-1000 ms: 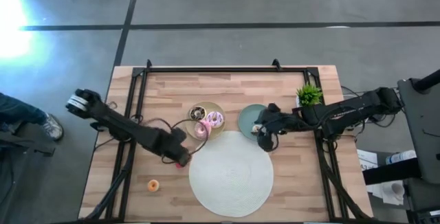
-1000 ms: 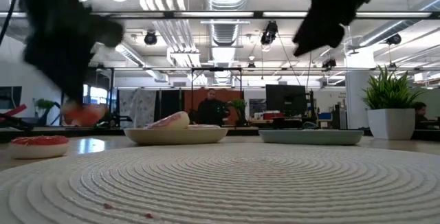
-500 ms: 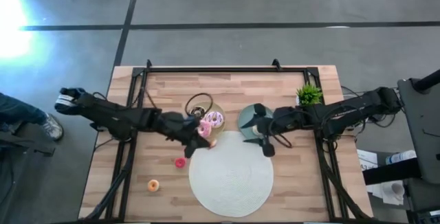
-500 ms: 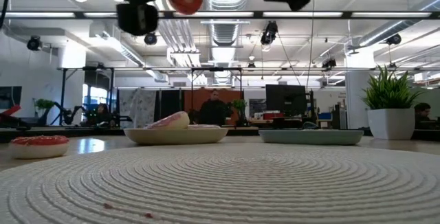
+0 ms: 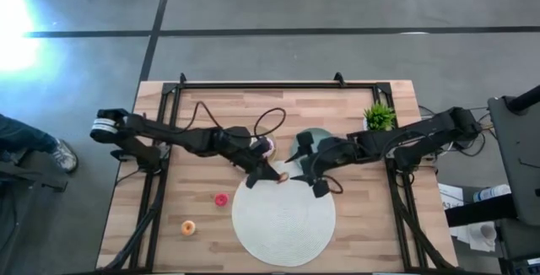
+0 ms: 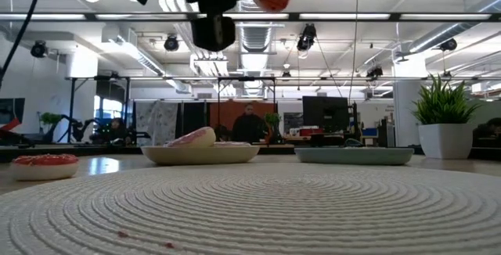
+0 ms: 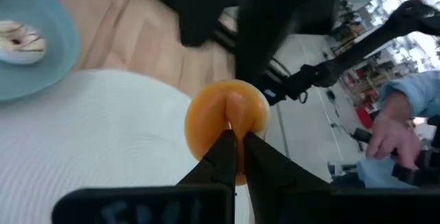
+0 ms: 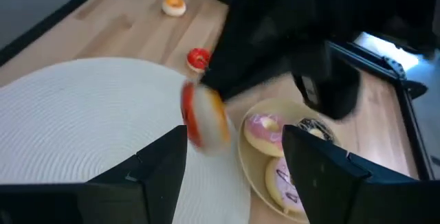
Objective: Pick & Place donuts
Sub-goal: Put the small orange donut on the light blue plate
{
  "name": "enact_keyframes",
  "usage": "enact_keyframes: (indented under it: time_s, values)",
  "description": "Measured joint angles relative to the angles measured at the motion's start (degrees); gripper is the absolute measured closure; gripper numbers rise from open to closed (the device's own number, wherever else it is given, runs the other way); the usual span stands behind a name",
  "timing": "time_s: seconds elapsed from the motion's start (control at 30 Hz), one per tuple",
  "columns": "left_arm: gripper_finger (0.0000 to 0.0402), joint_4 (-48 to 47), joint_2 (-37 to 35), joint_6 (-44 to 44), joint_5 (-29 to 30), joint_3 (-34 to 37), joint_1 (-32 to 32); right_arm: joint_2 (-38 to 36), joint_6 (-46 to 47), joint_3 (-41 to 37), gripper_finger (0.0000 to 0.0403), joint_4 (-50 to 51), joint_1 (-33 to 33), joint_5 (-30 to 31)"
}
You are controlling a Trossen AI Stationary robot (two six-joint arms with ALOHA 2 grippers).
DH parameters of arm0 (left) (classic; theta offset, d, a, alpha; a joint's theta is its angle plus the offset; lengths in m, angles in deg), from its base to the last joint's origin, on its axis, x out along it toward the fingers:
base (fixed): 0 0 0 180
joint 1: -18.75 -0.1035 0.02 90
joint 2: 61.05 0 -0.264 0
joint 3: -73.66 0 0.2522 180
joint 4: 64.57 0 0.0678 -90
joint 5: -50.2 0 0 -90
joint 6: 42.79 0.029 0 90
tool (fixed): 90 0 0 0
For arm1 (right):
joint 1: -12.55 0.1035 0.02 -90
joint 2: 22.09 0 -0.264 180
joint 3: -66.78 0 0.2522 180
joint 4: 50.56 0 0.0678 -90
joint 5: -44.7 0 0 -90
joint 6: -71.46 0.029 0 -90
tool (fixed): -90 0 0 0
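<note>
i hold a small orange donut (image 7: pixel 227 121) in my left gripper (image 7: pixel 236 143). my two fingers are pinched together on it, biting its edge, so the ring stands up on its side between them. it is up in the air, not on the table. in the view from above it sits at the tip of my left arm, over the far edge of the white mat (image 5: pixel 283 229), in the gap between the two plates.

my right gripper (image 8: pixel 234 183) is right there too, just across from the donut. its fingers are spread wide apart, and the donut floats out in front of the space between them. so the donut lies between my two grippers, touching the left one and a little way off from the right one.

i think this looks like a pass from one to the other. the flat face of the ring must turn to fit the open fingers.

the beige plate (image 8: pixel 256 170) has three bigger donuts on it. the teal plate (image 7: pixel 55 52) holds one pale donut (image 7: pixel 19 34). a red donut (image 5: pixel 221 199) and another orange one (image 5: pixel 188 228) lie on the wood near my left arm.
</note>
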Motion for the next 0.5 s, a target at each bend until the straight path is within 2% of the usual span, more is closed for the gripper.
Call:
enact_keyframes:
  time_s: [0.27,0.5]
  values:
    - [0.0401,-1.21,2.08,1.24,-0.86,-2.16,-0.63,5.06,0.02,5.38,0.0173,6.31,0.38,-0.91]
    - [0.0401,-2.86,2.06,1.31,-0.62,-1.77,-0.99,5.79,0.96,6.85,0.0191,10.20,0.38,-1.90]
